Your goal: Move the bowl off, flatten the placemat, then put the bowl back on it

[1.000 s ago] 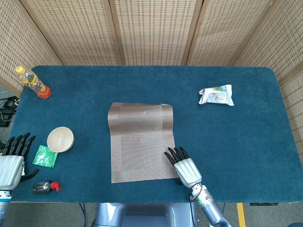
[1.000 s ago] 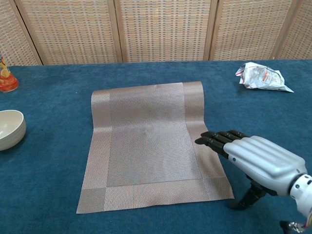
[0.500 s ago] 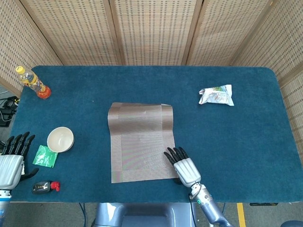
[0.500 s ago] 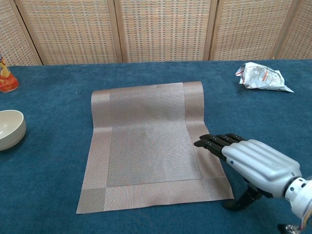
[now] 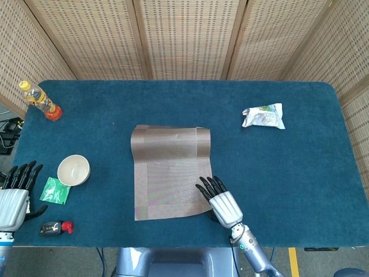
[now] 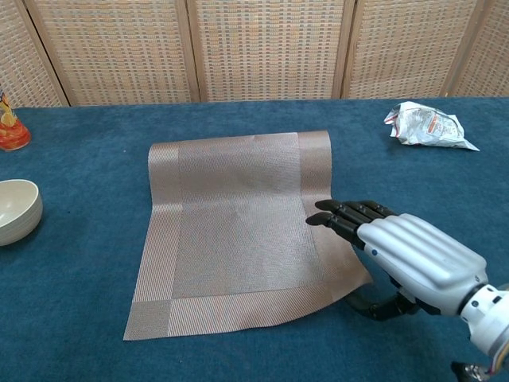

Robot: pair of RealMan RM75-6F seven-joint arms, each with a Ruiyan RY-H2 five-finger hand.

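The brown woven placemat (image 5: pixel 167 167) (image 6: pixel 238 231) lies at the table's middle, its far edge curled up. My right hand (image 5: pixel 221 205) (image 6: pixel 409 259) is at the mat's near right corner. Its fingers lie on top and the thumb sits underneath, not yet pinching the corner, which is lifted a little off the cloth. The white bowl (image 5: pixel 73 169) (image 6: pixel 16 208) stands off the mat to the left, upright on the table. My left hand (image 5: pixel 14 196) hovers at the near left table edge, fingers spread and holding nothing; the chest view does not show it.
A yellow bottle (image 5: pixel 39 100) (image 6: pixel 9 127) stands far left. A green packet (image 5: pixel 55 190) and a small black and red object (image 5: pixel 55 228) lie near the bowl. A crumpled snack bag (image 5: pixel 263 116) (image 6: pixel 425 126) lies far right. Wicker screens stand behind the blue table.
My right hand slid left onto the mat's near right corner and its thumb went under. That corner lifted and the near edge bowed. The left hand barely moved.
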